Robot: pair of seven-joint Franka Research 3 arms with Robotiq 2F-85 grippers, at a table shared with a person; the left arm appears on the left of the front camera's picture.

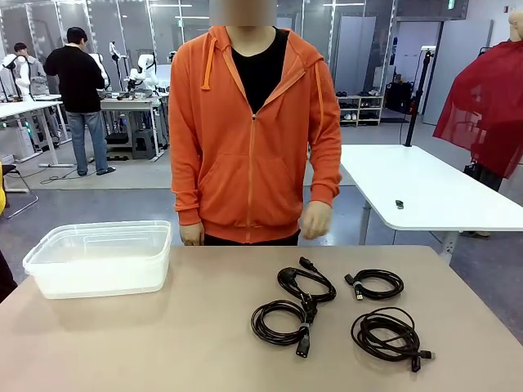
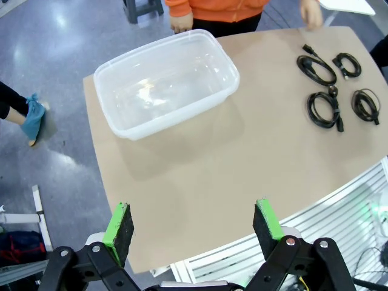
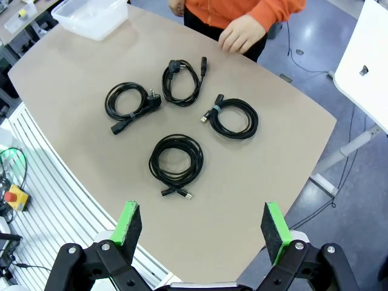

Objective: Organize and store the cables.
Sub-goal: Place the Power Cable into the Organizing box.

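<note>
Black cables [image 3: 197, 159], four coils on the bench [image 3: 73, 66]: light, limp, probably slippery; pinch across bundled strands. Left tool [image 2: 194, 225] and right tool [image 3: 201, 224] gape, empty.

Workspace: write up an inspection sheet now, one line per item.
Surface: tan table, bare between items.
Job's things: four coiled black cables on the robot's right; clear tub on its left, empty.
Clutter: nothing seen.
Grippers: left gripper and right gripper open, raised over the near side, holding nothing.
Cables: beyond the job's coils, black leads by the stop button and cords on the floor by the white table.
Surroundings: person in orange hoodie at far edge; white table behind.
</note>
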